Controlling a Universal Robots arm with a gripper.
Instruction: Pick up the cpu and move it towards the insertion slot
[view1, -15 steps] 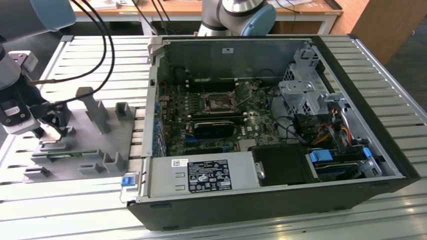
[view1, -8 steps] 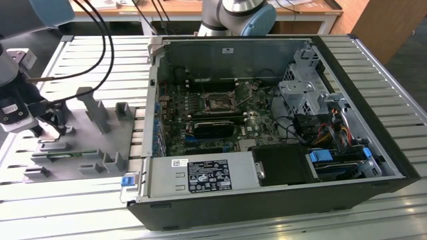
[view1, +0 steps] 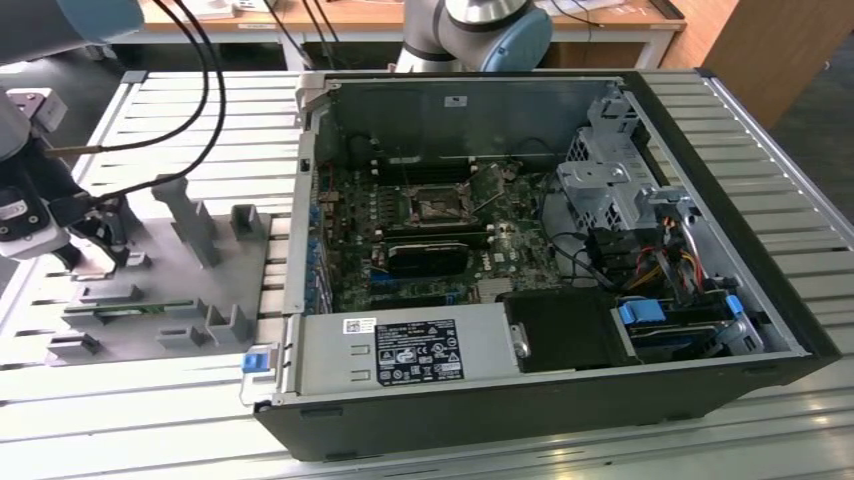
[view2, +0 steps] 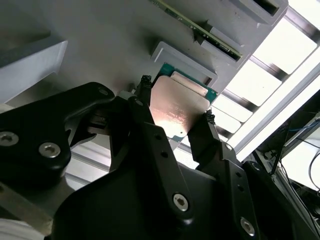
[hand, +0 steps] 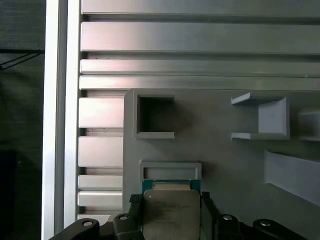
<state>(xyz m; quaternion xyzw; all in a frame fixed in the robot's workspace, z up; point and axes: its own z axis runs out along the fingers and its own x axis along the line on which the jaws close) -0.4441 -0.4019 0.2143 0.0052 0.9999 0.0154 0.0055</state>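
End effector (view2: 176, 100) grips the cpu (view2: 172, 112) by opposite edges at the grey fixture (hand: 225, 160), well apart from the insertion slot (view1: 435, 207); I'd keep it level and lift straight.

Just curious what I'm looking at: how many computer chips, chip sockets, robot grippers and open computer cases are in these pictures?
cpu: 1
insertion slot: 1
gripper: 1
open computer case: 1
Total: 4
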